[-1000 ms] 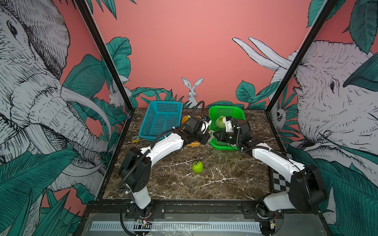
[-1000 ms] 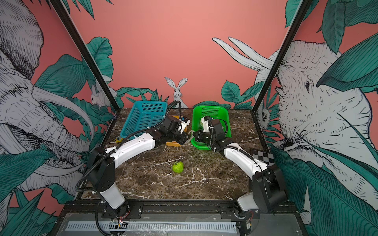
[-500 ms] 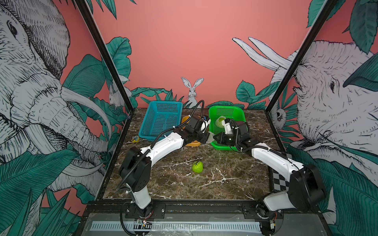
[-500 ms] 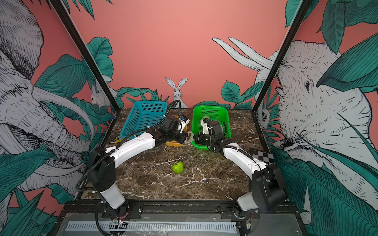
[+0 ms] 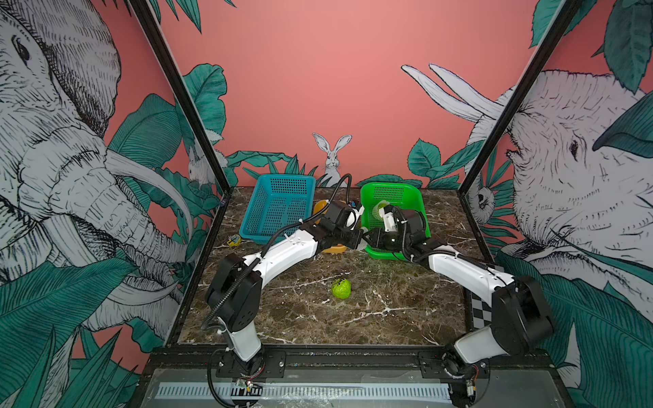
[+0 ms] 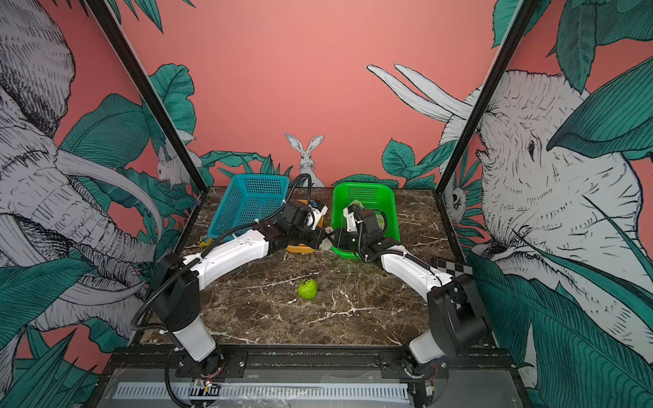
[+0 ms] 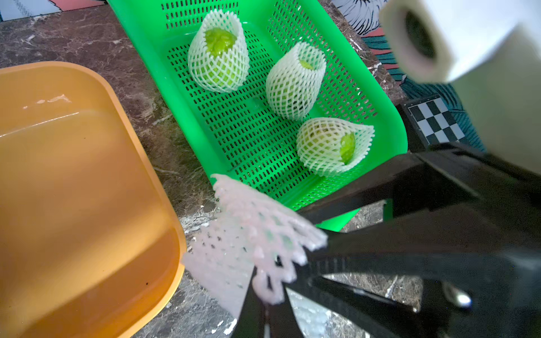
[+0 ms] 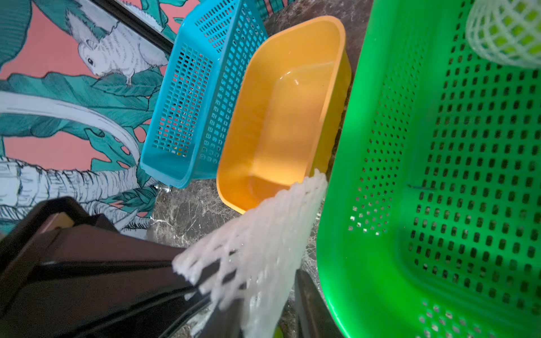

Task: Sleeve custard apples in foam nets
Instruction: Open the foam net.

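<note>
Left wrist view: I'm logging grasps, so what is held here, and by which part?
The left gripper pinches the off-white foam mesh net by its open edge. The right gripper has its jaws parted around the same edge.

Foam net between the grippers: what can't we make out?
- Whether the right gripper holds the foam net: right wrist view, fingertips cut off by the frame edge, net blurred.
- Same in both top views: too small.
- One sleeved custard apple: right wrist view, cut off by the corner.
</note>
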`<state>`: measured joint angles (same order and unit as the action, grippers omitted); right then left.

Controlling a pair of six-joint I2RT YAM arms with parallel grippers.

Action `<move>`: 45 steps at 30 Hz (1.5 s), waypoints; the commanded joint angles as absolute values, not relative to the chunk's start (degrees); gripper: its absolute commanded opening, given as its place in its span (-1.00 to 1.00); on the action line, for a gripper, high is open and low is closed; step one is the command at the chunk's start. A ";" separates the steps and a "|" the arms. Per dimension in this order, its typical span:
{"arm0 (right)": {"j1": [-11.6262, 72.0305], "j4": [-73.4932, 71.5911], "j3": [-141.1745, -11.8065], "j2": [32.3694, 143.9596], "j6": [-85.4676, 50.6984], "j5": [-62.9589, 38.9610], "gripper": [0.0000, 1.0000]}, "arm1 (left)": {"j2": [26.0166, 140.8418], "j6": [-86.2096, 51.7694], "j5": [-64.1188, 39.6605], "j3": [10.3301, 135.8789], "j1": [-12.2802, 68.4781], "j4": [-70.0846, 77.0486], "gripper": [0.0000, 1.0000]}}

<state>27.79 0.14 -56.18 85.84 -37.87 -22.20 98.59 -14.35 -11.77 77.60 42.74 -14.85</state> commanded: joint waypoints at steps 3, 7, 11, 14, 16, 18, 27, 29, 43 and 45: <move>28.41 6.54 -57.69 85.40 -33.05 -12.18 -0.83 | 97.63 -12.83 -9.90 78.00 43.26 -16.76 -1.00; 28.57 12.44 -58.65 83.75 -28.10 -4.02 -0.88 | 97.41 -9.44 -3.54 79.59 43.24 -22.35 -1.00; 28.61 15.20 -58.93 82.07 -25.29 -0.63 -0.85 | 96.33 -6.78 1.92 80.05 43.24 -25.45 -1.00; 28.64 14.53 -58.90 81.31 -25.14 -2.19 -0.79 | 95.66 -5.89 3.69 80.14 43.24 -25.93 -1.00; 28.61 12.85 -58.97 81.46 -25.74 -5.69 -0.77 | 95.56 -6.18 2.77 80.18 43.24 -25.35 -1.00; 28.56 11.48 -59.52 81.98 -26.34 -9.64 -0.73 | 95.71 -6.97 0.94 80.16 43.24 -24.33 -1.00; 28.25 6.69 -59.76 78.06 -26.92 -21.76 0.15 | 96.02 -9.05 -3.64 80.82 42.53 -20.77 -1.00; 27.52 6.46 -58.97 76.03 -25.58 -23.29 0.24 | 95.54 -9.38 -6.79 80.83 41.16 -19.72 -1.00; 18.95 -15.21 -49.00 74.53 -27.44 -44.52 0.11 | 91.63 -16.65 -31.71 82.97 32.19 -13.50 -1.00; 18.64 -21.62 -47.80 76.03 -28.13 -46.42 0.12 | 91.26 -17.71 -33.84 82.49 32.17 -12.91 -1.00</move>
